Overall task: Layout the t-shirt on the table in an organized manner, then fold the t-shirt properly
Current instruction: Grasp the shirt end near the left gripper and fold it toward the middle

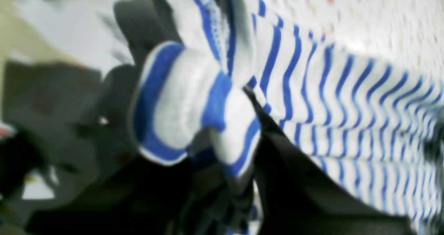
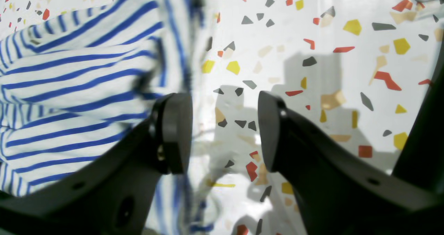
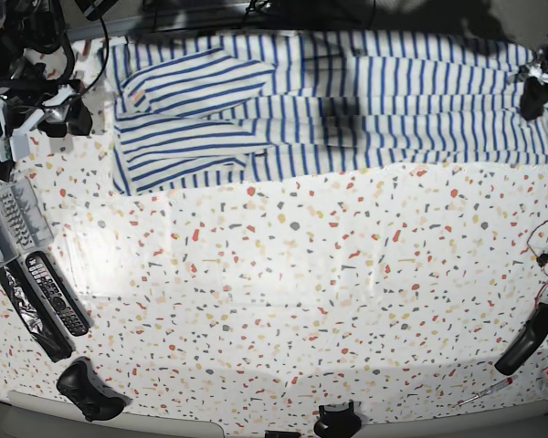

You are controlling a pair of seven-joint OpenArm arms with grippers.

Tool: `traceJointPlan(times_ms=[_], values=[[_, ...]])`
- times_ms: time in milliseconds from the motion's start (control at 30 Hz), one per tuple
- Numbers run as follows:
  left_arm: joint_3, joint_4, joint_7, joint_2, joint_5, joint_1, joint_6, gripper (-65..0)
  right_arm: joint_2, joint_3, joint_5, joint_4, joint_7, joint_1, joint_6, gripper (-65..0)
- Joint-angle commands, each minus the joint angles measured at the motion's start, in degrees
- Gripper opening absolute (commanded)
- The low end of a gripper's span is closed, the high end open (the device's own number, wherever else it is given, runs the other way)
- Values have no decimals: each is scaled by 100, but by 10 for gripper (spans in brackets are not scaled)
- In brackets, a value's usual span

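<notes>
Left end effector is clamped on the white blue-striped cloth t-shirt; right end effector hangs open over the speckled terrazzo desk. Pull slow and even, I reckon, keeping that hem straight.

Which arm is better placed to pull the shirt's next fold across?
Left. Its hand is already shut on a bunched edge of the t-shirt; the right hand hangs open over bare table.

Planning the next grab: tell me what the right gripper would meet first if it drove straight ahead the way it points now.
Most likely bare table. The right gripper stands open, and only speckled tabletop shows between its fingers. The t-shirt edge lies just beside the one finger, so it might brush it; depth is unclear.
</notes>
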Motion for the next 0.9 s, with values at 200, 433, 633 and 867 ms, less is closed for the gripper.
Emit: traceJointPlan(times_ms=[200, 433, 633, 867], values=[[-98, 59, -411, -177, -90, -219, -54, -650, 96, 55, 122, 103, 111, 13, 52, -355], [-101, 546, 859, -160, -520, -317, -54, -650, 96, 55, 125, 103, 114, 13, 52, -355], [-98, 2151, 1335, 352, -656, 179, 376, -650, 94, 55, 127, 103, 114, 13, 52, -355], [214, 3602, 2050, 1368, -658, 352, 566, -650, 94, 55, 166, 103, 116, 13, 52, -355]])
